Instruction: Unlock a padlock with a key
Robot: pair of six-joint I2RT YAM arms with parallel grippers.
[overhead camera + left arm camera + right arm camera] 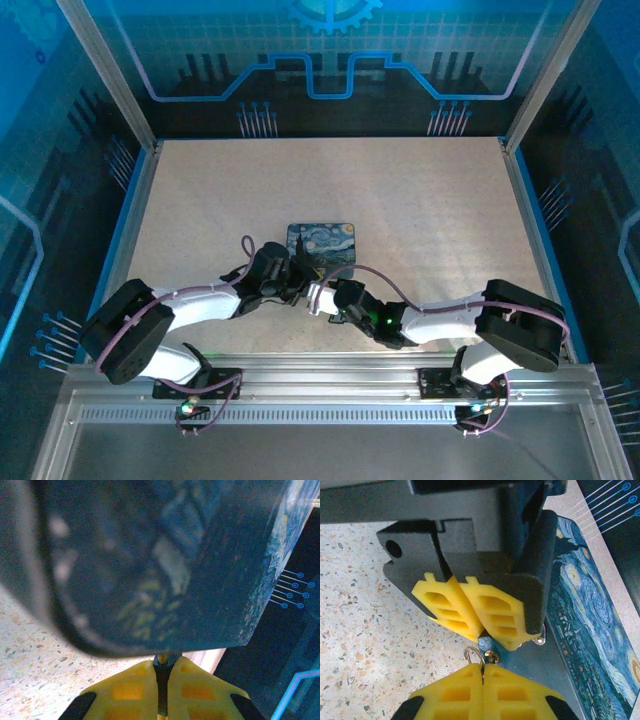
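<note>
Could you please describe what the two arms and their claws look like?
Both the left arm and right arm have white links, bulky black joints and a looping mauve cable. The left claw and right claw carry yellow pads with rectangular recesses.

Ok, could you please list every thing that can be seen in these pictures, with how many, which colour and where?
table: one, speckled beige, under everything.
box: one, blue and yellow starry-night print, flat on the table just beyond the claws.
padlock: one, dark bluish, mostly hidden, pinched by the left claw.
metal ring: one, silvery, small, caught at the tip of the right claw; no key can be made out on it.
left claw: one, yellow fingers, shut on the padlock, in front of the box.
right claw: one, yellow fingers, shut on the metal ring, tip to tip with the left claw.
</note>
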